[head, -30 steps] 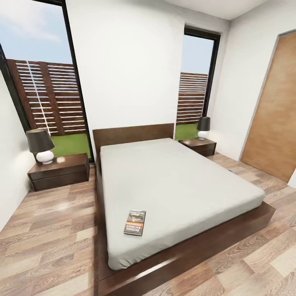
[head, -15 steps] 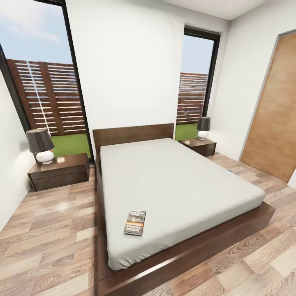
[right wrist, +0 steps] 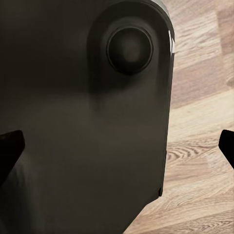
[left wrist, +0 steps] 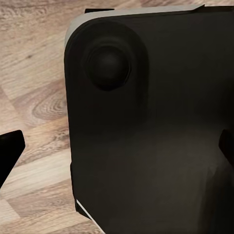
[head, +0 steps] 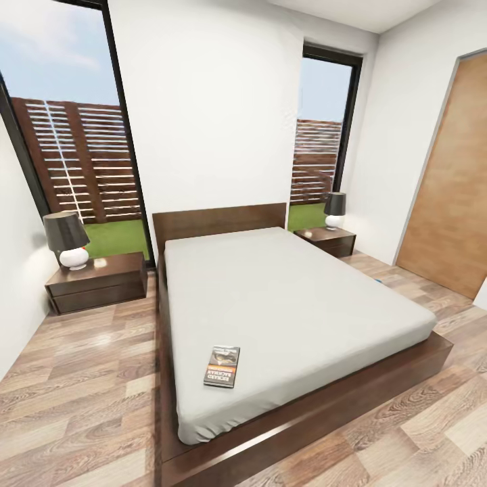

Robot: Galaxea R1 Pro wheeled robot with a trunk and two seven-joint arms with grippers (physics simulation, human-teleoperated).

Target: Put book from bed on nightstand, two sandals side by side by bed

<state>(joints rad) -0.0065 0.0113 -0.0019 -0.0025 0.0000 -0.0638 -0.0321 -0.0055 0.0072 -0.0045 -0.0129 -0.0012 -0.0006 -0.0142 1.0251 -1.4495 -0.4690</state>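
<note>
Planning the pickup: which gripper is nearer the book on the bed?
Probably left: the book lies left of head-view centre; left gripper and right gripper both point at floor.

Left gripper (left wrist: 117, 146) is pointing down at a dark rounded panel of the robot's own base (left wrist: 146, 122), fingertips showing wide apart at the frame edges. Right gripper (right wrist: 117, 146) is hanging likewise over the base's other corner, its fingertips also spread wide, holding nothing.

Slatted fence (head: 84, 159) beyond grass (head: 118, 237)
</note>
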